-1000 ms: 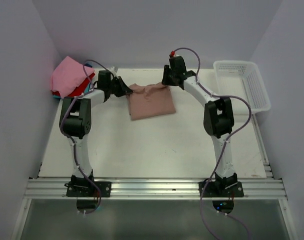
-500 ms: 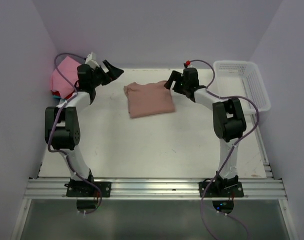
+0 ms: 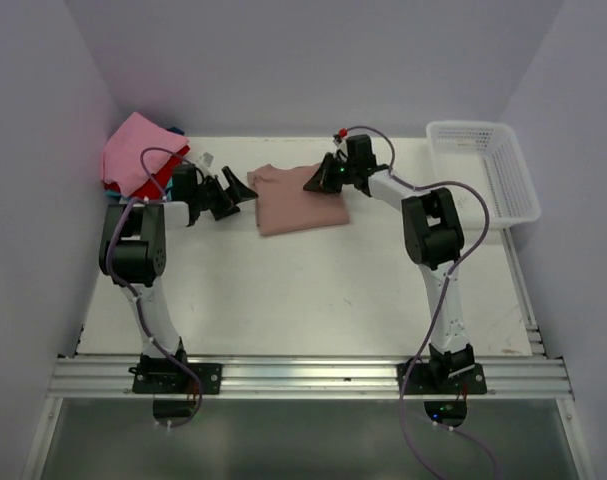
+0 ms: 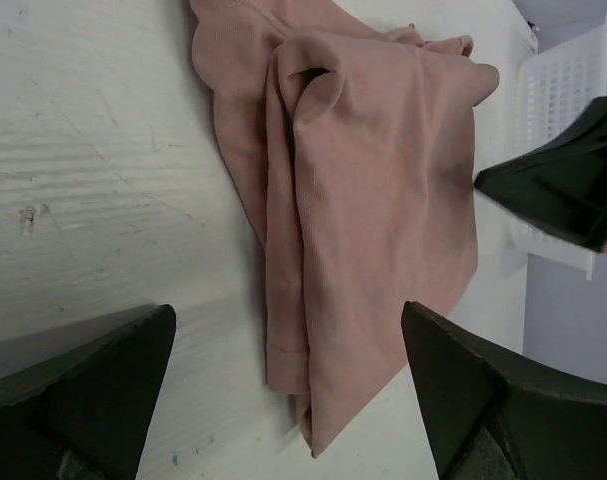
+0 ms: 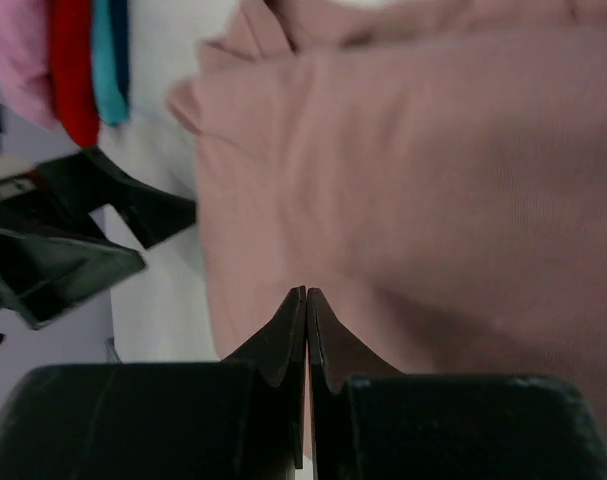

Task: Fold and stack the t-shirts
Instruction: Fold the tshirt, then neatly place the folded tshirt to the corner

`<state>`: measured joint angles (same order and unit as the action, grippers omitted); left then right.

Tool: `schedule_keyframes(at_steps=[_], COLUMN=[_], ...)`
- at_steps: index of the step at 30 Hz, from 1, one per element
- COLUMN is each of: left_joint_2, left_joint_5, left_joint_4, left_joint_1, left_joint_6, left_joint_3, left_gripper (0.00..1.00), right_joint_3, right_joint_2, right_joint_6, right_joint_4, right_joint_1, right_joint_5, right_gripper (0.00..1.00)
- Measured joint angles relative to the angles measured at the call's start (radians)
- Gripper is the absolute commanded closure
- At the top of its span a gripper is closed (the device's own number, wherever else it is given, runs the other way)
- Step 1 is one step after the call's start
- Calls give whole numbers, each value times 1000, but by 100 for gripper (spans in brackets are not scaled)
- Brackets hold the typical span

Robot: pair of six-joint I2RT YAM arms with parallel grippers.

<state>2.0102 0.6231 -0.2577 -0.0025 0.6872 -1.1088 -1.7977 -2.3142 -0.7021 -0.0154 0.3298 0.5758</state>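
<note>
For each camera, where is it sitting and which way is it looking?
Top external: above, behind the bases, looking down at the white table; both arms show.
Left wrist: low, facing the folded dusty-pink cloth t-shirt; open left fingers frame it.
Right wrist: close above that t-shirt; shut right fingers in front.
Shared: both wrist views hold this t-shirt.

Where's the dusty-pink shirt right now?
In the top view the shirt lies folded at the far middle of the table, between the open left gripper on its left and the shut right gripper over its far edge.
</note>
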Motion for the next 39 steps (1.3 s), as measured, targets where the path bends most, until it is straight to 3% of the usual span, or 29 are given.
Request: schedule_keyframes(at_steps=[5,10,19,24,28,31,32,34,35,39], left_joint_2=[4,28,151,246,269,269,269,275,283,294], left_joint_5=[20,54,79,42,13,15,20,36,50,99], left_joint_4=[46,76,148,246,232,185,166,132,106,10], left_joint_1=[-8,-17,-74,-143,-212,-245,-251,-258,-258,-251], left_joint_6=[-33,-53,-76,-90,-86,-69,-64,-32,-17,30], left_joint_3=[-27,-61,-246,-427,-463,-441,-431,-399,-377,-324], left_gripper=[0,0,0,0,0,16,38,68,100,100], right_joint_3=[23,26,46,48,48,48,48,48,48,51], right_joint_2=[-75,-72,-38,-27,-21,-19,-19,-18,-18,-15], right_joint_6=[-4,7,57,79,94,101,103,105,106,108], right_joint_4=[-135,-154,-208,-225,-248,-259,-261,-264,-266,-274], right_joint_1=[51,71,83,92,92,91,91,91,91,90], right_joint_5=[2,-17,-126,-162,-168,-167,-167,-167,-167,-165], right_gripper=[100,100,100,100,100,100,100,100,100,100])
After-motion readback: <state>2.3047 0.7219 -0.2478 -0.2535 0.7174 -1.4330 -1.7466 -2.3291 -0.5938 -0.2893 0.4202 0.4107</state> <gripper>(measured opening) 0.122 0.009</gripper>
